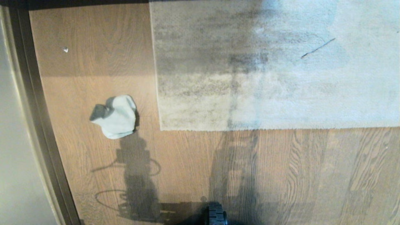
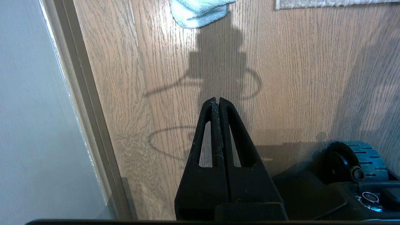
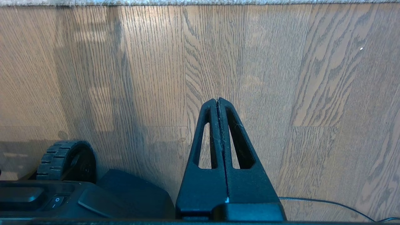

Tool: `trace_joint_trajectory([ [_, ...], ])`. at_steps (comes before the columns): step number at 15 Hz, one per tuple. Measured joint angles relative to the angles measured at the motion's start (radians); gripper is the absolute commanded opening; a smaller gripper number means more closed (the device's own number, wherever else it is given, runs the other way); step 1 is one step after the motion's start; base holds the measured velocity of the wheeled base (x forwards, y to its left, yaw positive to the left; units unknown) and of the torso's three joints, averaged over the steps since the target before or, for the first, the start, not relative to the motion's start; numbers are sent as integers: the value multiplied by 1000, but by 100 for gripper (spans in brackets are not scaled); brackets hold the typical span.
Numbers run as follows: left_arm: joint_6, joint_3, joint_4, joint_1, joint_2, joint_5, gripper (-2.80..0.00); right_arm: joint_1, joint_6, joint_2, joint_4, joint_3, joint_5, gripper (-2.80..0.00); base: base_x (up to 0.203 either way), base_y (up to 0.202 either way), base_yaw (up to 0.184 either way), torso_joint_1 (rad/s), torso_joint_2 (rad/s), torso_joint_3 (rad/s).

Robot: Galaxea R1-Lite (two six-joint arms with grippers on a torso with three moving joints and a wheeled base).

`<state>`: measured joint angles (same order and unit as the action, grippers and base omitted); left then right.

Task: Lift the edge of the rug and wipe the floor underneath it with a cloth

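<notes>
The cloth lies crumpled on the floor, just left of the rug edge and its square corner, off-white with a dark grey fold showing. The left gripper hangs well short of it, fingers pressed together and empty. The right gripper likewise, over bare planks near the rug's border.

We see a dark brown baseboard running along the left side, with a pale wall beside it. A tiny white speck lies far off on the left. A thin black cable lies near us on the right.
</notes>
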<state>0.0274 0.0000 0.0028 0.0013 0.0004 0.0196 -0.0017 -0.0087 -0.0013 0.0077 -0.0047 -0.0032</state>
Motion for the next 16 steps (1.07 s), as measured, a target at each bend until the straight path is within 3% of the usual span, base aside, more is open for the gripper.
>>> trace_joint_trajectory([
  [12,-1,0,-1,0,0,2,-280,0,-3,0,-10,5,0,-280,0,0,0,0,0,0],
  [16,-6,0,0,0,0,0,-280,0,-3,0,-10,5,0,-280,0,0,0,1,2,137],
])
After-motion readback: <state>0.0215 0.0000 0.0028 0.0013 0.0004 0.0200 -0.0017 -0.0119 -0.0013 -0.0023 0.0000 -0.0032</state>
